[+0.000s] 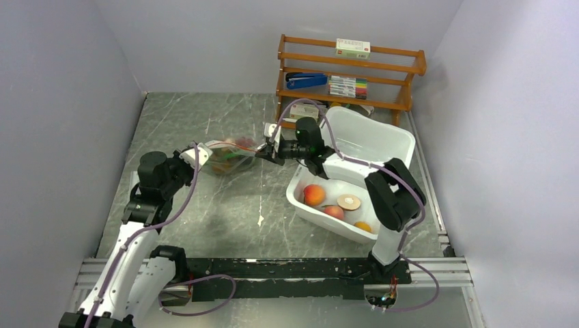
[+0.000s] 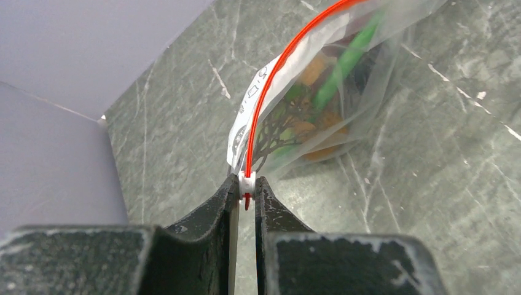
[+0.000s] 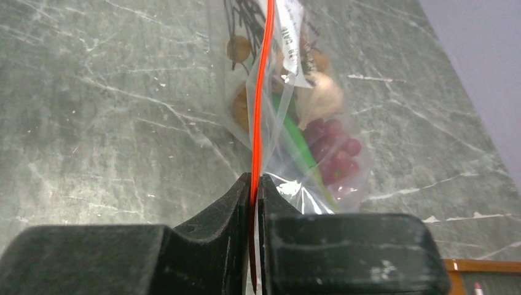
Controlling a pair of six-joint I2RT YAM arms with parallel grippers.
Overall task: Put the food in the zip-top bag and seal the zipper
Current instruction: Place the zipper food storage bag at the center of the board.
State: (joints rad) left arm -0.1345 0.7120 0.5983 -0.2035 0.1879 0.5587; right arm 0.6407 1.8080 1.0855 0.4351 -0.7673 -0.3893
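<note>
Plainly the bag (image 1: pixel 229 156) is held up by its mouth over the table (image 1: pixel 205 225), left of centre and stretched between the two arms, with the food (image 3: pixel 335 150) already inside. Whether its bottom rests on the table I cannot tell. Its zipper (image 2: pixel 276 67) runs left to right as one bowed red line, with a gripper at each end. The left gripper (image 2: pixel 246 187) is pressed together on the white tab (image 2: pixel 247 182) at the left end. The right gripper (image 3: pixel 255 184) pinches the strip at the right end, jaws nearly touching. Any last sealing pass would, I judge, run along that line from right to left. Whether the strip is closed throughout I cannot tell.
</note>
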